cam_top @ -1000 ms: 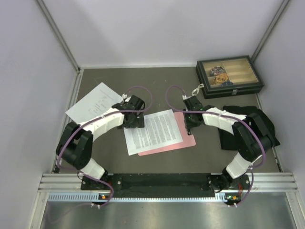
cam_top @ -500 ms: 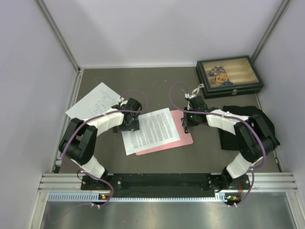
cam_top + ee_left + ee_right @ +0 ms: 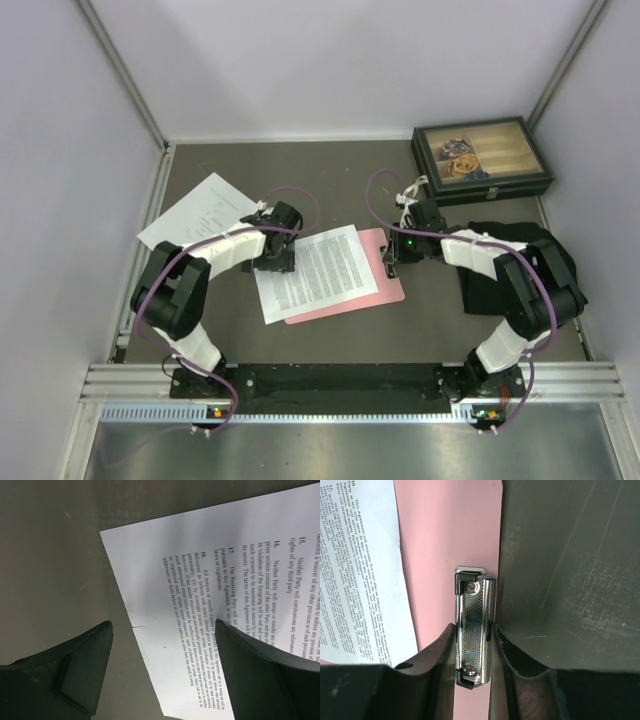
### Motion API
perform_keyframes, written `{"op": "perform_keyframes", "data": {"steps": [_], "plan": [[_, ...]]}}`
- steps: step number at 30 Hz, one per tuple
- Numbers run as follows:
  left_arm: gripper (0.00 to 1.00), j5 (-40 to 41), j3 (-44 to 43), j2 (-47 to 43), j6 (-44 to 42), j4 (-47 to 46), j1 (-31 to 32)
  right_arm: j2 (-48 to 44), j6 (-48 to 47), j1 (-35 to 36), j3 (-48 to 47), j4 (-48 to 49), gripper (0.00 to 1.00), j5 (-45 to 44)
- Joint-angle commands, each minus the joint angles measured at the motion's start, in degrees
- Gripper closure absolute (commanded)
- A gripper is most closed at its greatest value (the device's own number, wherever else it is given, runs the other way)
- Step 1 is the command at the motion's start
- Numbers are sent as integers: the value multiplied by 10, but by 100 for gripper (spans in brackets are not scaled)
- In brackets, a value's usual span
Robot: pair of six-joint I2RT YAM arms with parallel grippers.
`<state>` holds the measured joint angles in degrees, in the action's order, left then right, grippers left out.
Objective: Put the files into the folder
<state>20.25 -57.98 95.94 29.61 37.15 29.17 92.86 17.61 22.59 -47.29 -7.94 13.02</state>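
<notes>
Gripping the small metal clip (image 3: 474, 605) at one short edge of the flat pink rectangular clipboard (image 3: 390, 288), the right pincer (image 3: 473, 628) has its fingers closed against the clip's two sides. The densely printed white paper sheet (image 3: 318, 272) lies partly on the clipboard, overhanging its clipless end. There the left pincer (image 3: 164, 627) stands wide open and empty, straddling that sheet's edge. The sparsely printed white sheet (image 3: 200, 212) lies well beyond, on the dark worktop (image 3: 330, 170).

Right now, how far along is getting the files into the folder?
Done: the dense sheet lies over the folder, not under its clip. In hand: right gripper grips the clip; left gripper, open, straddles that sheet's edge. Remaining: slide it under, then fetch the sparse sheet at far left.
</notes>
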Motion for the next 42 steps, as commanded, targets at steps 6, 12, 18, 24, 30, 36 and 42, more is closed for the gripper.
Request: {"op": "perform_keyframes", "data": {"steps": [6, 12, 18, 24, 30, 36, 42], "plan": [[14, -96, -21, 49, -24, -48, 41, 20, 0, 6, 4, -9, 100, 52], [7, -39, -27, 8, 15, -21, 49, 20, -3, 6, -1, -14, 100, 47], [2, 15, 34, -105, 83, -17, 6, 19, 1, 6, -2, -17, 100, 44], [2, -120, 144, -174, 106, -101, -118, 15, 7, 5, 0, -18, 100, 46], [2, -178, 161, -161, 117, -135, -122, 17, 6, 6, -2, -20, 100, 44], [2, -238, 166, -132, 122, -161, -121, 19, 6, 5, -2, -18, 100, 43], [4, -224, 135, -111, 101, -147, -83, 17, 4, 7, -3, -20, 100, 37]]}}
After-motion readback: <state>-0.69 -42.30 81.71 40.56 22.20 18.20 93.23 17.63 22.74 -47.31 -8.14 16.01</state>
